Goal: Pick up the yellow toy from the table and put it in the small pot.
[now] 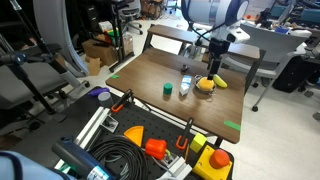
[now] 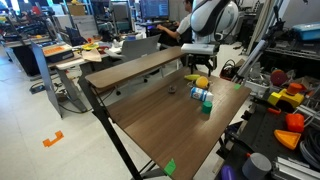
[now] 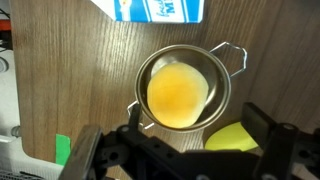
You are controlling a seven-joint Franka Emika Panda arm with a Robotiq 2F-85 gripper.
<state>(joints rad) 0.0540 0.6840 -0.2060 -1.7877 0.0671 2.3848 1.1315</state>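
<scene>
Wrist view: green tape mark [image 3: 63, 148] far left. Yellow ball [image 3: 175, 92] sits inside the pot [image 3: 222, 75], centre; banana [image 3: 236, 138] just right. Claw [image 3: 182, 142] spread, empty. Placing looks done; next, lift straight up, clear of the rim.

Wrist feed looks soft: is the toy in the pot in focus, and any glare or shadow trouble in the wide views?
Wrist view: the yellow toy looks soft-edged and washed out inside the small pot, whose rim shows mild glare; the gripper fingers are dark. In both exterior views: even lighting, no hard shadows on the table, and pot and toy are small but recognisable.
</scene>
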